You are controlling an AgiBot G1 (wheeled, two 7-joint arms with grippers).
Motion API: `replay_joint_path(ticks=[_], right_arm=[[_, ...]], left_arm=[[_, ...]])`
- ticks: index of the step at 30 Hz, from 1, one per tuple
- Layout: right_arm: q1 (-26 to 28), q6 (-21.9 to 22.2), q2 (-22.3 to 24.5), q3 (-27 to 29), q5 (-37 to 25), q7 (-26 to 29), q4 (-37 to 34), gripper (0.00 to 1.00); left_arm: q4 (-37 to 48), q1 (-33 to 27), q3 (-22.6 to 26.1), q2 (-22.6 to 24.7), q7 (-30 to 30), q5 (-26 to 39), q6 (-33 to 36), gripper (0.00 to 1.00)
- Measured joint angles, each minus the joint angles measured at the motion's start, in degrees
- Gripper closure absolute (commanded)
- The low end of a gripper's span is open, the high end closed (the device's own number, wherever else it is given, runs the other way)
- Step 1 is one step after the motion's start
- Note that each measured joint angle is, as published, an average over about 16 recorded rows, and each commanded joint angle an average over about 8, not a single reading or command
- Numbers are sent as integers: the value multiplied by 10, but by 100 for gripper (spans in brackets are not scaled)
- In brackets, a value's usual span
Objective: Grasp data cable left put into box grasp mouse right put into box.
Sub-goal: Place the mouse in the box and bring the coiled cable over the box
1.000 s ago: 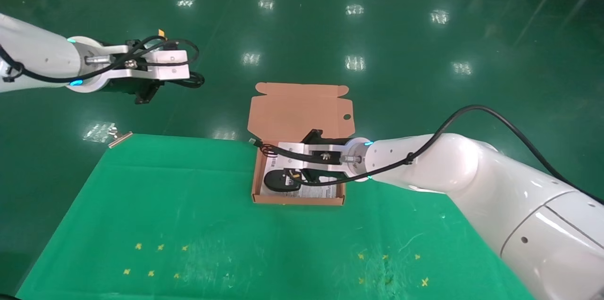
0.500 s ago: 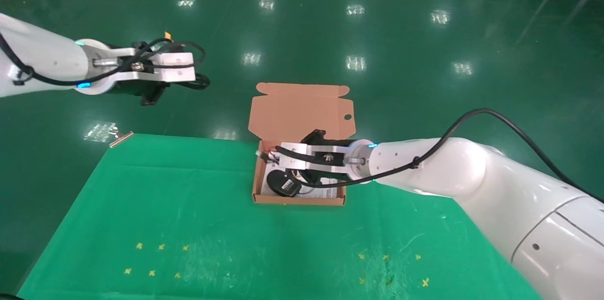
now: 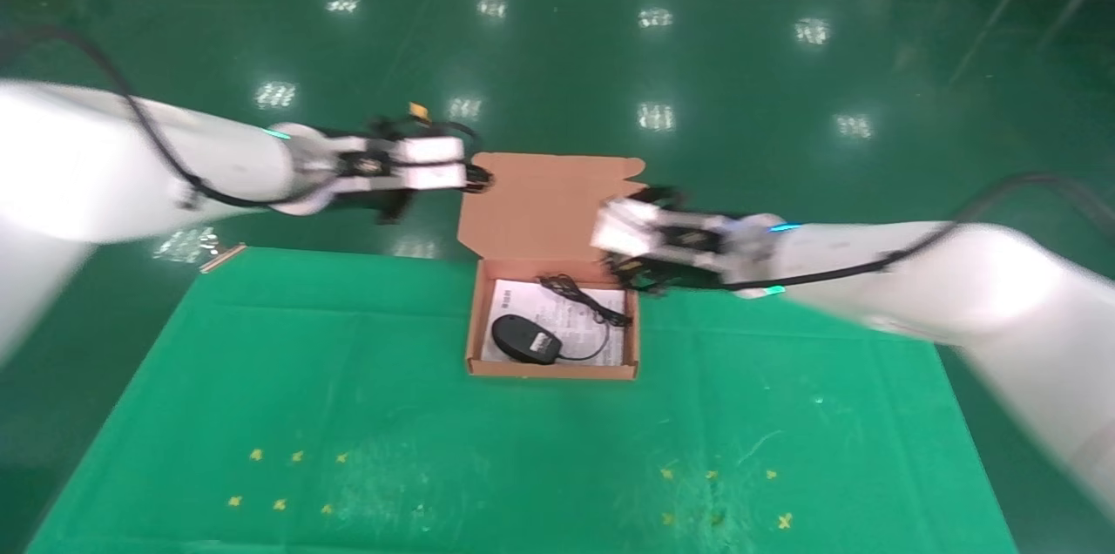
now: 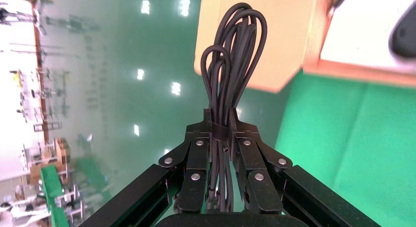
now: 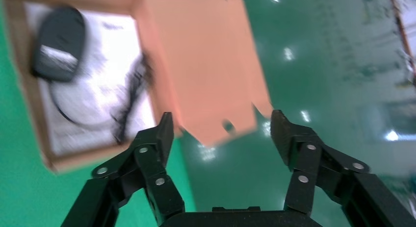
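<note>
Mouse (image 3: 523,339) already lies in the box (image 3: 552,369) at the counter's far edge, right claw (image 5: 220,134) spread empty, so the left claw (image 4: 220,135), clamped on the data cable (image 4: 234,65), should centre over the tray before letting go.

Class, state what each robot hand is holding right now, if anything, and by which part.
The left hand grips the data cable at the banded middle of its coiled bundle. The right hand is open and holds nothing.

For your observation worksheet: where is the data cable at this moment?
The data cable is clamped in the left gripper, held in the air at the left edge of the box's open lid, not yet inside the box.
</note>
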Motion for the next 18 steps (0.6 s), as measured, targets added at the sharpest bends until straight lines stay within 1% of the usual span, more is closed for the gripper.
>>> replay_joint_path(ticks=[4,9,13,18], right_arm=[[2,4,47,4,-2,13,32,0],[4,8,102,3,-14,37,78,0],[5,10,143,0,-27,61,118,0],[6,11,185,-6,-45,95,165,0]], left_arm=[[44,16,2,30,49,-38,-44,100],[87,35,12,57,112,-98,-83,100],[105,50,26,68,159,-152,-104,100],[110,70,51,71,208,-221,-124,100]])
